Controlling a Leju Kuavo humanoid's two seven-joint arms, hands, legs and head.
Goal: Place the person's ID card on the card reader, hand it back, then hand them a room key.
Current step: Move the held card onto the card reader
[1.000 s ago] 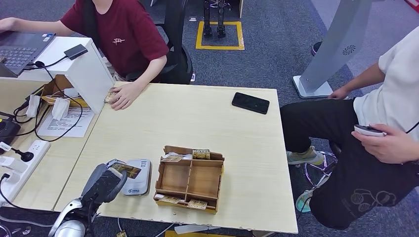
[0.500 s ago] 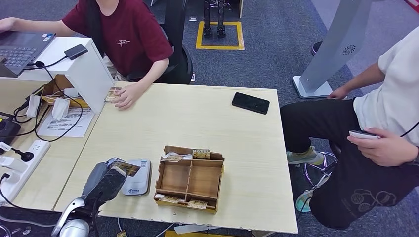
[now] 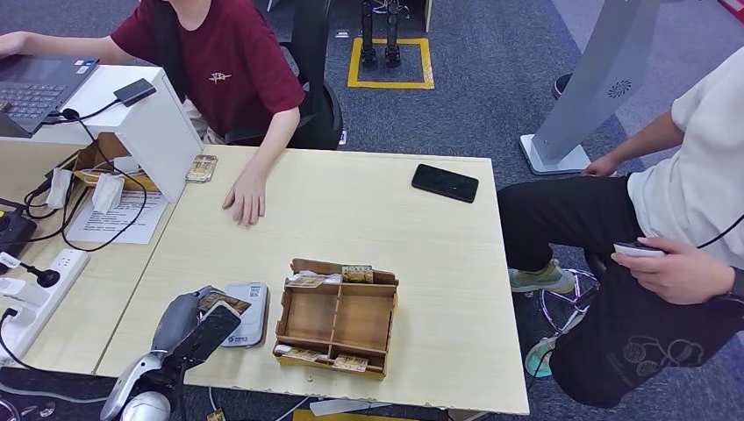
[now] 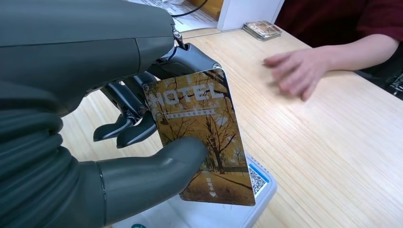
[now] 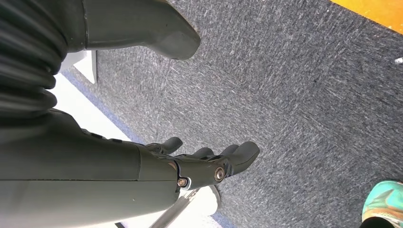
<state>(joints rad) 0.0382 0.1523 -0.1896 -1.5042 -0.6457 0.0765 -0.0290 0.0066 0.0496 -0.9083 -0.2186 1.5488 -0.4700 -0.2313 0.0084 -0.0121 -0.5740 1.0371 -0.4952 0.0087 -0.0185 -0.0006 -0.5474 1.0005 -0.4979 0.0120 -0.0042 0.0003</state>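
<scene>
Two robot hands show. The left robot hand pinches a hotel card between thumb and fingers, holding it just above the white card reader at the near edge of the bench. The right robot hand hangs over grey carpet with its fingers loosely extended and nothing in them. Beside the reader stands a wooden divided tray: cards lean in its far compartments, more lie along its front slot, and the two large middle compartments look bare. A person's hand rests flat on the bench, near a small card stack. A black phone lies farther right.
</scene>
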